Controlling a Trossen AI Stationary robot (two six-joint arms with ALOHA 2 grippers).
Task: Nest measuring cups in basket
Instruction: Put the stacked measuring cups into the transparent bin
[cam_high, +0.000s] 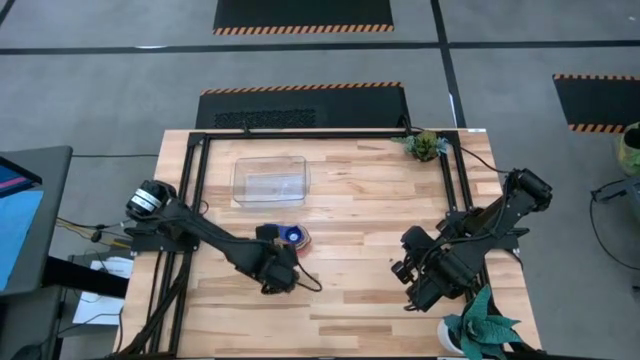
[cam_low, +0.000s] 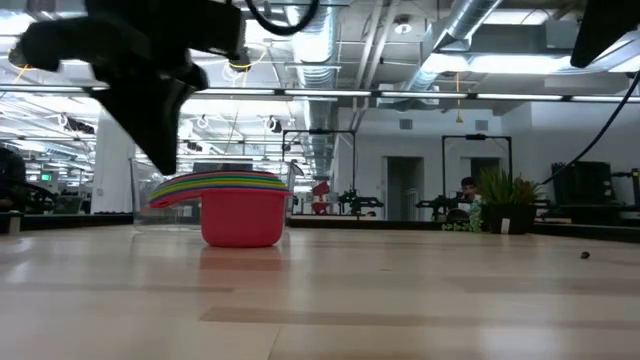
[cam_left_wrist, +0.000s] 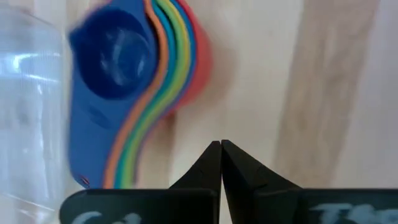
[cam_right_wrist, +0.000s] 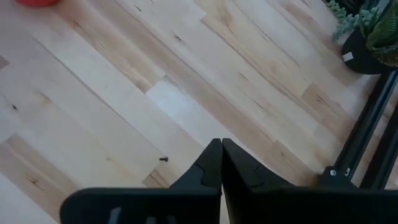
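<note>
The measuring cups (cam_high: 295, 237) stand nested in one stack on the table, just in front of the clear basket (cam_high: 270, 180). The red cup (cam_low: 242, 222) is outermost and rests on its base. The dark blue cup (cam_left_wrist: 115, 53) sits innermost on top. The flat handles (cam_left_wrist: 134, 146) fan out together to one side. My left gripper (cam_left_wrist: 221, 144) is shut and hovers beside the handles without touching them; in the low view its tip (cam_low: 165, 160) hangs just above them. My right gripper (cam_right_wrist: 221, 143) is shut and waits above bare table at the right (cam_high: 410, 290).
The basket's clear wall (cam_left_wrist: 25, 93) stands right beside the stack. A small potted plant (cam_high: 425, 145) sits at the far right corner and another (cam_high: 480, 330) at the near right edge. A black frame rail (cam_high: 195, 200) borders the tabletop. A tiny dark screw (cam_right_wrist: 163, 159) lies on the wood.
</note>
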